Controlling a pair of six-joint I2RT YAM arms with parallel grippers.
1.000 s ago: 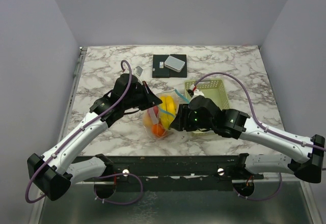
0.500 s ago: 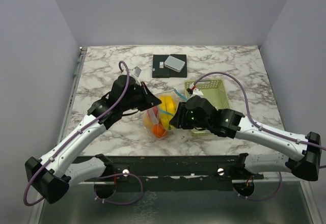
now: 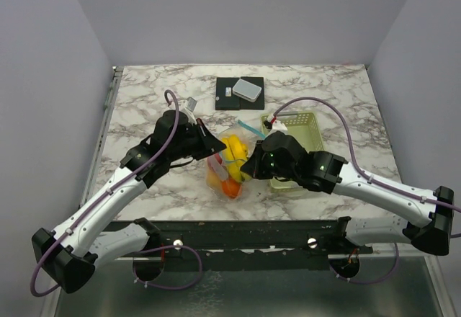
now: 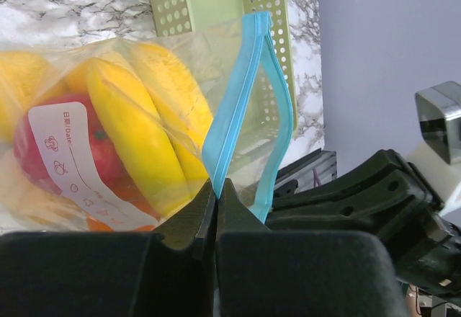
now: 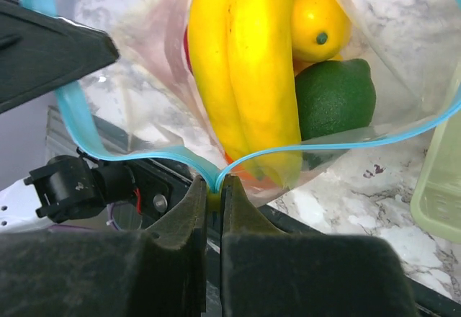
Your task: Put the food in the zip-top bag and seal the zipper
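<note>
Marble table below, both jaws clamp the zip-top bag's zipper, strung left-to-right between them.

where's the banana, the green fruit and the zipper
banana [image 5: 252, 65], right wrist view, middle of its body
green fruit [image 5: 335, 97], right wrist view, its rounded top
zipper [image 4: 232, 101], left wrist view, middle of blue strip

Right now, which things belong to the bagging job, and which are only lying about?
Job: zip-top bag, its blue zipper, banana, lemon, dark green fruit, red apple, left hand, right hand.
Lying about: pale green basket, grey box, black pad.
</note>
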